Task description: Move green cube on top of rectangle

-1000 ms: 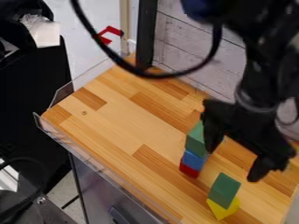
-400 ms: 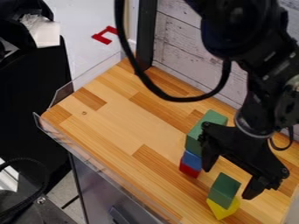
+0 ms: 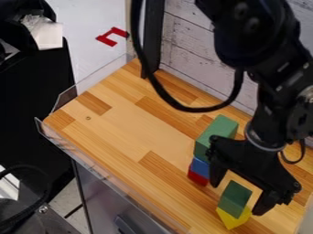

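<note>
You see the bench [image 3: 122, 123] in bright, even light, with soft shading. The long green block [image 3: 223, 124] has a paler top than side, so you can read light from above. Your arm [image 3: 254, 41] is deep black, and thin glints line the clear guard [image 3: 92, 87].

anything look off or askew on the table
Nothing looks spilled or damaged. The one oddity is the stack: the green block on top looks longer than the blue block under it, so it seems to overhang. The green cube sits on the yellow block, looking slightly turned from it.
</note>
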You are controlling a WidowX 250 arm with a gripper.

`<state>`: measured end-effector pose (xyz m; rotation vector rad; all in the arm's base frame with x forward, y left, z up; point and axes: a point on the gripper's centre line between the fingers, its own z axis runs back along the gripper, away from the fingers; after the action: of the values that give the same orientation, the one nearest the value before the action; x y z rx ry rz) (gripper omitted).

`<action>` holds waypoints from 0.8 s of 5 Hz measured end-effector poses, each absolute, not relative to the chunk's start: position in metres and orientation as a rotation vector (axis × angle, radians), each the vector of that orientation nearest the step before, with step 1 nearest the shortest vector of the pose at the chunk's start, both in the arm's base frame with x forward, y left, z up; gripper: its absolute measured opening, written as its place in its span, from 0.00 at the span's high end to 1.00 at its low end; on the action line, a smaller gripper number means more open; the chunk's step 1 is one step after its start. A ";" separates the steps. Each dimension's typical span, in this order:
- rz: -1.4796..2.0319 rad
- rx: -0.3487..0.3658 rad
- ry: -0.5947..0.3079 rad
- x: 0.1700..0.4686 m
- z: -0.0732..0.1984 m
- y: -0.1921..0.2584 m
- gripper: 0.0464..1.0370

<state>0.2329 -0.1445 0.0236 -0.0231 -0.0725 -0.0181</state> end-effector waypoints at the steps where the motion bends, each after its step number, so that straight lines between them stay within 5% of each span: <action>1: -0.026 -0.023 -0.051 0.229 0.016 -0.149 0.04; 2: -0.017 -0.030 -0.041 0.229 0.009 -0.151 0.08; 3: -0.004 -0.048 -0.060 0.232 0.008 -0.154 0.36; 4: 0.012 -0.050 -0.066 0.232 0.008 -0.153 0.47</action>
<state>0.2317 -0.1532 0.0084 -0.0499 -0.0663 0.0119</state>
